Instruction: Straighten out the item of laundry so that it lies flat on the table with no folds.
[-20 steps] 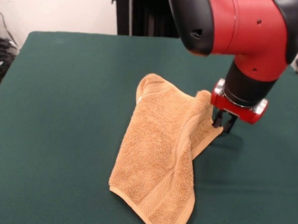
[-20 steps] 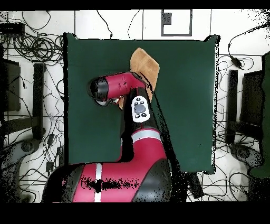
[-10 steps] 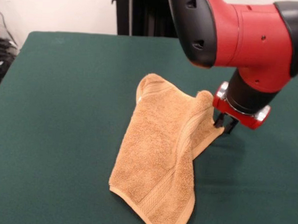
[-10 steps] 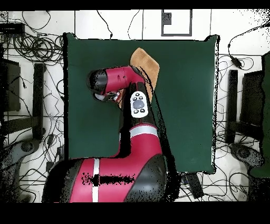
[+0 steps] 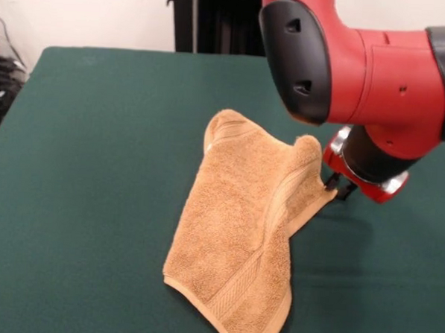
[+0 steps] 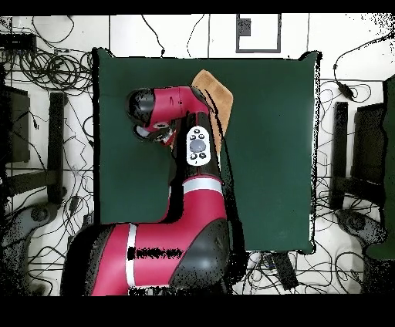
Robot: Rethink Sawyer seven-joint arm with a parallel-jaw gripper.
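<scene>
Green cloth covers the tabletop (image 5: 95, 167), with nothing lying on its left side in the front view. Toward the middle lies a tan-orange towel (image 5: 241, 235), not flat: its near corner rests close to the front edge with the woven band showing along the hem, while its right-hand side is folded over the rest, forming a raised ridge that peaks at the upper right. Just beside that peak, at the towel's right edge, the dark tips of the claw (image 5: 338, 189) poke out below the red collar of the arm (image 5: 376, 77), whose bulky red-and-black body fills the upper right. Whether the claw is apart or together cannot be told, but it has hold of the cloth. Seen from overhead, the arm (image 6: 173, 116) covers most of the towel (image 6: 217, 92), which lies near the tabletop's (image 6: 270, 154) far edge.
</scene>
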